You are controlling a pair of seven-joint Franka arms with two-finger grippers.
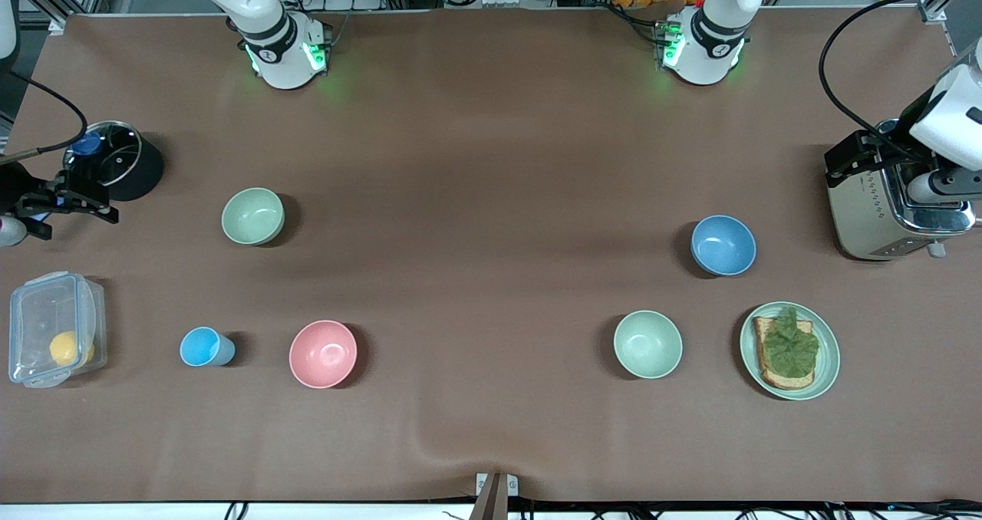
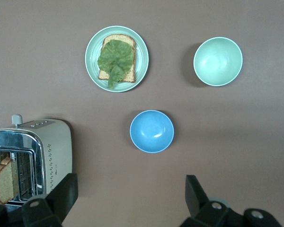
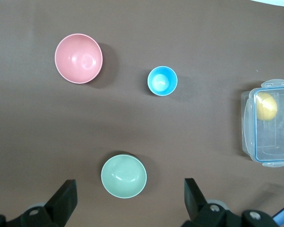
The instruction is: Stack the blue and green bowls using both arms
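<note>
Bright even overhead light, soft short shadows, sharp focus

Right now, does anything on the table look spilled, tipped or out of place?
Nothing stands out. The blue bowl, both green bowls and the pink bowl sit upright and apart, the toast stays on its plate, and nothing has spilled.

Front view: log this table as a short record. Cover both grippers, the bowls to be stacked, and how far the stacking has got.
left gripper: open, empty, up by the toaster
right gripper: open, empty, up by the lidded pot
blue bowl: upright, empty, toward the left arm's end
green bowl: upright, empty, toward the right arm's end
second green bowl: nearer to the camera than the blue bowl, beside the toast plate
stacking: not begun, bowls apart
</note>
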